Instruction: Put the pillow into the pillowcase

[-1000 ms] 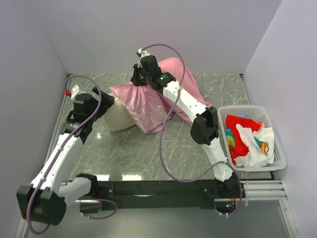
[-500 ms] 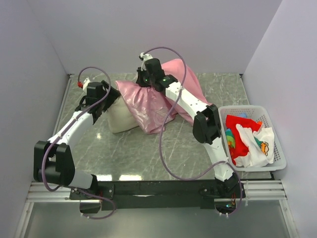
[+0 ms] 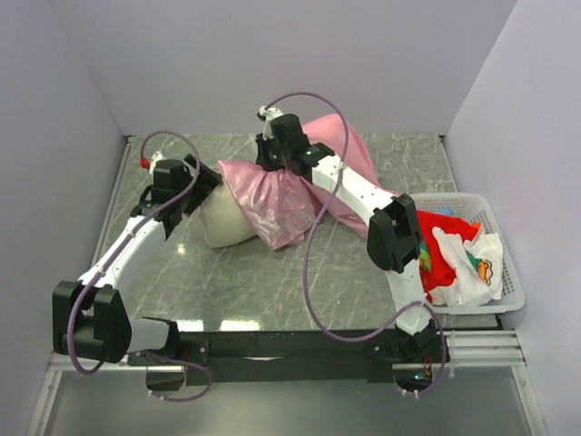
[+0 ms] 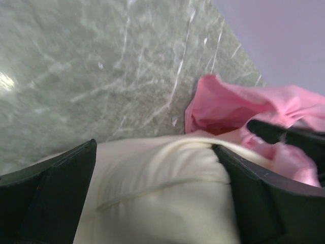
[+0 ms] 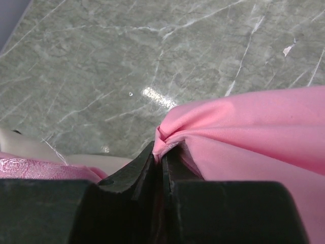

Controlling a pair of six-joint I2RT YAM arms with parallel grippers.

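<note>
The fingers of the right gripper (image 5: 162,155) are clamped tight on a bunched fold of the pink pillowcase (image 5: 254,132), holding that edge above the grey marbled table (image 5: 127,51). The fingers of the left gripper (image 4: 155,147) are spread wide, one on either side of the cream pillow (image 4: 162,203), which fills the gap between them. Whether they are squeezing it cannot be told. Just beyond the pillow in the left wrist view, the pink fabric gapes, showing a darker inside.

From above, the pillow lies left of the table's centre with its left end between the left gripper's jaws. The pillowcase drapes over its right end and trails back toward the rear wall behind the right arm. How far the pillow is inside cannot be made out. A white basket (image 3: 510,272) at the right edge of the table holds a red cloth (image 3: 434,256) and a white printed cloth (image 3: 474,265).
</note>
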